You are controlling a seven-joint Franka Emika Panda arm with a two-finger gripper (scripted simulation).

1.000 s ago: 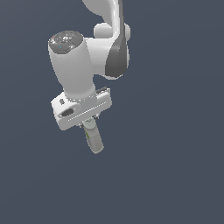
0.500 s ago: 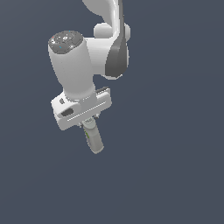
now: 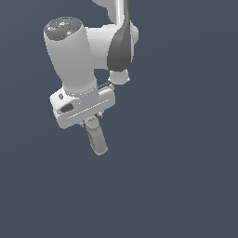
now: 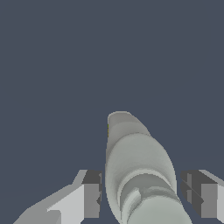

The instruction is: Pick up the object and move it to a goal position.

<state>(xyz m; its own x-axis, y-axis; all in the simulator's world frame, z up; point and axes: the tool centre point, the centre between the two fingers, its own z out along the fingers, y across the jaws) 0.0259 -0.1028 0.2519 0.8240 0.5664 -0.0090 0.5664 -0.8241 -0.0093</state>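
The object (image 3: 98, 140) is a small pale grey-beige bottle with a green mark on its side. It hangs tilted below the white hand of the arm, in mid-air against the plain dark background. My gripper (image 3: 91, 122) is shut on its upper end. In the wrist view the object (image 4: 133, 153) runs out between the two dark fingertip pads (image 4: 92, 192), filling most of the space between them, with my gripper (image 4: 142, 194) around its near end. No goal marker shows in either view.
Only the uniform dark grey-blue background surrounds the arm (image 3: 74, 60); no table surface, edge or other object shows in either view.
The arm and the held bottle have shifted slightly upward and toward the exterior view's left, and look a little larger. The grip on the bottle is unchanged.
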